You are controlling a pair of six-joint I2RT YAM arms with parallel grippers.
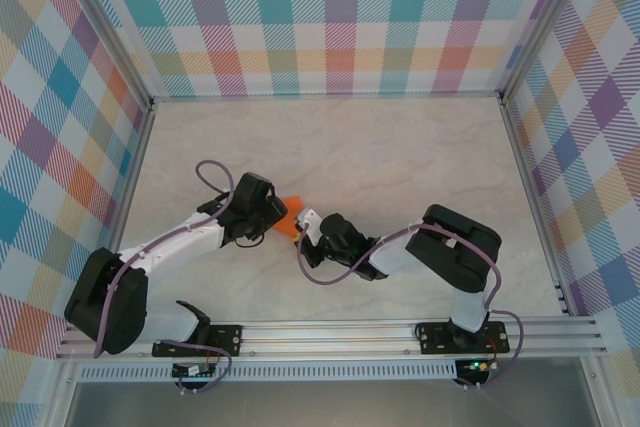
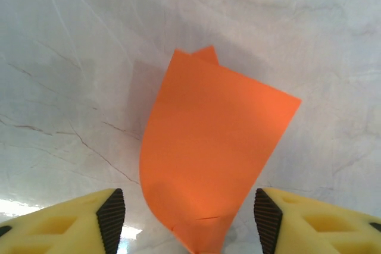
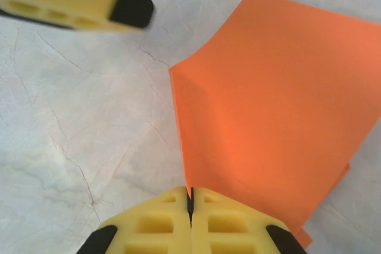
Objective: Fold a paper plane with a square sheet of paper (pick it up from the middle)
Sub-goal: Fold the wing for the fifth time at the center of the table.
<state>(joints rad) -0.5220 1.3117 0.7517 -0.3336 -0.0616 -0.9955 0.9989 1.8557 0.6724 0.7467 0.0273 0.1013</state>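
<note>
The square sheet of paper (image 2: 208, 147) is bright orange and stands up off the marble table, bowed, with a second layer peeking past its far edge. My right gripper (image 3: 190, 197) is shut on the sheet's (image 3: 280, 105) near corner edge. My left gripper (image 2: 189, 221) is open, its black pads (image 2: 111, 221) on either side of the sheet's lower tip without touching it. From above, the orange paper (image 1: 290, 215) shows between the left gripper (image 1: 272, 219) and the right gripper (image 1: 312, 229), near the table's middle.
The marble tabletop (image 1: 400, 157) lies open behind and to both sides of the arms. Plaid walls (image 1: 330, 17) close it in at the back and sides. The left gripper's yellow fingers (image 3: 128, 1) sit close above the sheet in the right wrist view.
</note>
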